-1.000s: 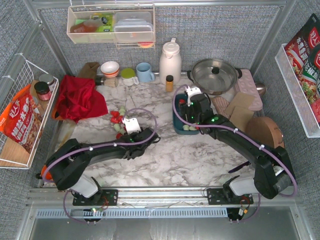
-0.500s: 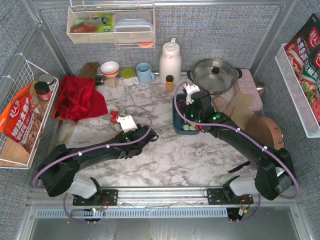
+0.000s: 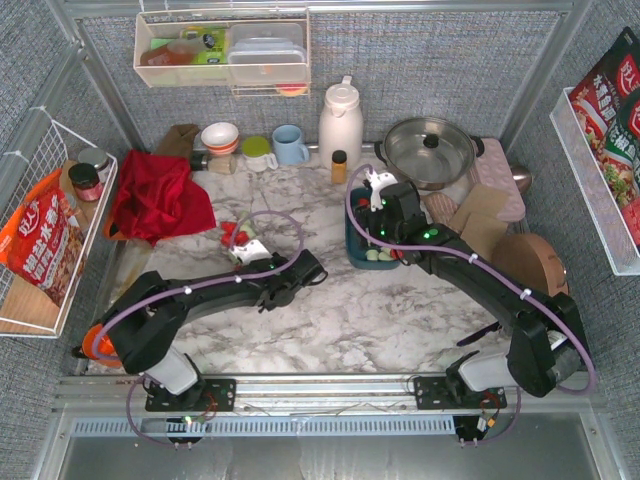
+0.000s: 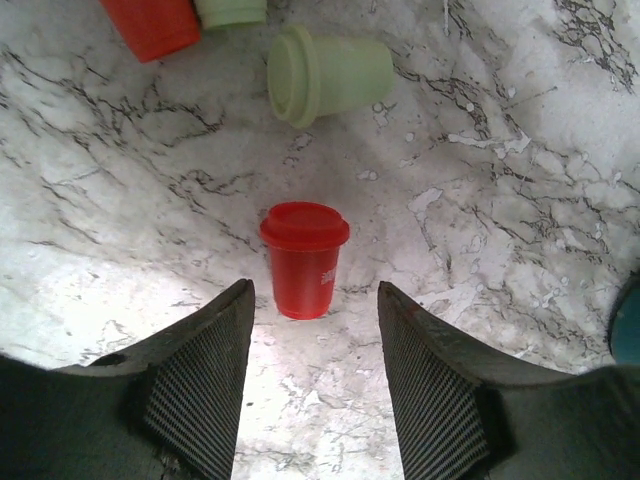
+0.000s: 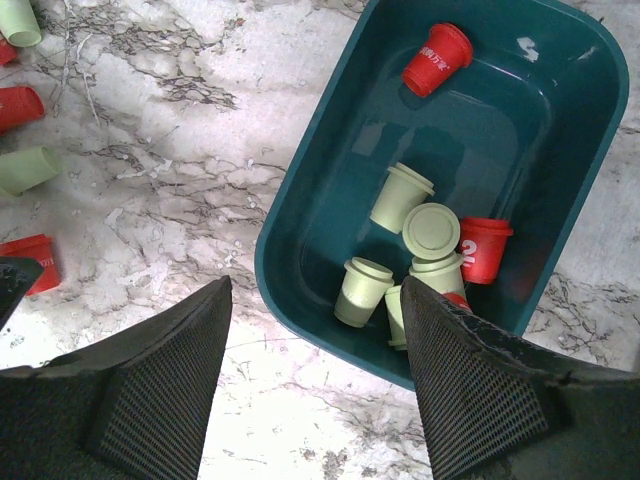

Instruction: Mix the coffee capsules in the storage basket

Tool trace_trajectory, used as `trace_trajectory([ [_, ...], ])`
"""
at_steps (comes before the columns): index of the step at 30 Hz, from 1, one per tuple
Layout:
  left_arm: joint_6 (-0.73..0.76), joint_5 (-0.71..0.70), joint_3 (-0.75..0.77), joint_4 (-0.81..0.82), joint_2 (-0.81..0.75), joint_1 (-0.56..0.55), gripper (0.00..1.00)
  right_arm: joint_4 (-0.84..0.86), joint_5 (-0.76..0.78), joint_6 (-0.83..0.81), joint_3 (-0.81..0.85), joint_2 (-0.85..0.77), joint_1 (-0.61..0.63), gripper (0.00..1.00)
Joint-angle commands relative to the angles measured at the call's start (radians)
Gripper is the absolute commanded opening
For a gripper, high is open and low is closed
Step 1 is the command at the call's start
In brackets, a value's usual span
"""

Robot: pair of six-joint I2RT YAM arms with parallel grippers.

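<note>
Marble tabletop (image 3: 350, 315) (grey-veined) bears coffee capsules (image 4: 303, 268); woven grey walls (image 3: 420, 50).

Both arms (image 3: 200, 295) reach forward, left fingers (image 4: 200, 390) and right fingers (image 5: 160, 380) parted, gripping nothing.

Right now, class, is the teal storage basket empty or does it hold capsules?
Not empty. The right wrist view shows the storage basket holding pale green capsules and red capsules, with much of its floor bare.

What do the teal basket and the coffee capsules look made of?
The storage basket: glossy moulded plastic, judging by smooth walls with soft highlights. The coffee capsules: probably thin satin plastic, red or mint, with moulded rims and printed marks.
</note>
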Motion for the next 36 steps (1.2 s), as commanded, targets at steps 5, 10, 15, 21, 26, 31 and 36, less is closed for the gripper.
trace_trajectory([
  [5, -0.058, -0.002, 0.019, -0.03, 0.101, 0.0, 0.52, 0.008, -0.011, 0.006, 0.012, 0.007, 0.001, 0.72],
  [10, -0.057, -0.003, 0.015, -0.021, 0.141, 0.0, 0.47, 0.006, -0.019, 0.007, 0.014, 0.009, 0.001, 0.73],
  [15, 0.007, -0.026, 0.026, -0.008, 0.154, -0.001, 0.43, 0.0, -0.021, 0.007, 0.017, 0.015, 0.001, 0.73],
  [21, 0.344, -0.077, -0.005, 0.177, 0.038, -0.013, 0.46, -0.013, -0.04, 0.016, 0.026, 0.01, 0.003, 0.73],
  [26, 0.733, 0.035, -0.147, 0.584, -0.152, -0.017, 0.46, -0.05, -0.1, 0.035, 0.051, -0.002, 0.007, 0.73],
  [31, 1.081, 0.255, -0.376, 1.055, -0.354, -0.031, 0.44, -0.067, -0.159, 0.049, 0.062, -0.032, 0.018, 0.73],
  [36, 1.001, 0.097, -0.323, 0.811, -0.386, -0.029, 0.47, -0.067, -0.149, 0.044, 0.061, -0.044, 0.02, 0.73],
])
